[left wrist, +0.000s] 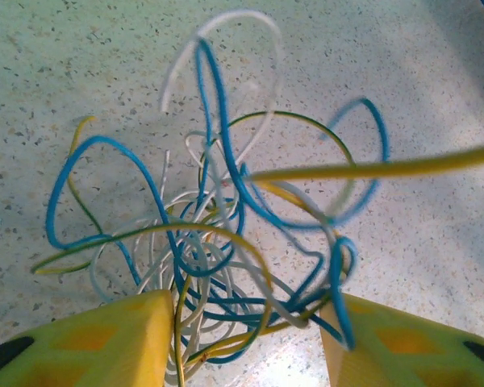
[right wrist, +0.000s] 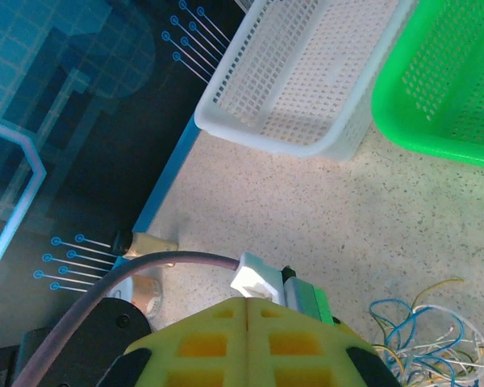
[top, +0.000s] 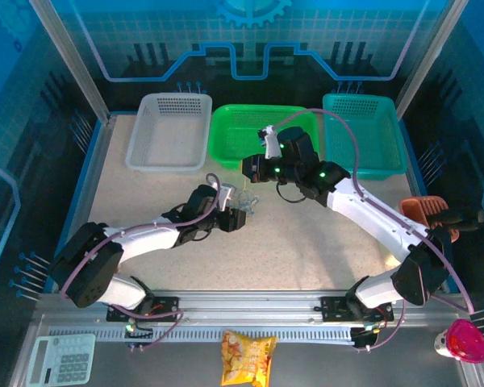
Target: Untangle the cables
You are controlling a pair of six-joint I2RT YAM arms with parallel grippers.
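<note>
Yellow left fingers (left wrist: 97,339) stand apart at 7 and 5 o'clock in the left wrist view, released. The cables (left wrist: 218,234) bunch loosely between them on the speckled surface (left wrist: 48,64), blue, white and yellow loops tangled together. Further over, the right fingers (right wrist: 214,339) are clenched on a yellow cable, with the white basket (right wrist: 306,81) at 12 o'clock and the green basket (right wrist: 444,89) at 2 o'clock.

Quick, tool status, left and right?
Left tool: open, straddling the tangle of thin blue, white and yellow wires.
Right tool: shut; yellow wire held.
</note>
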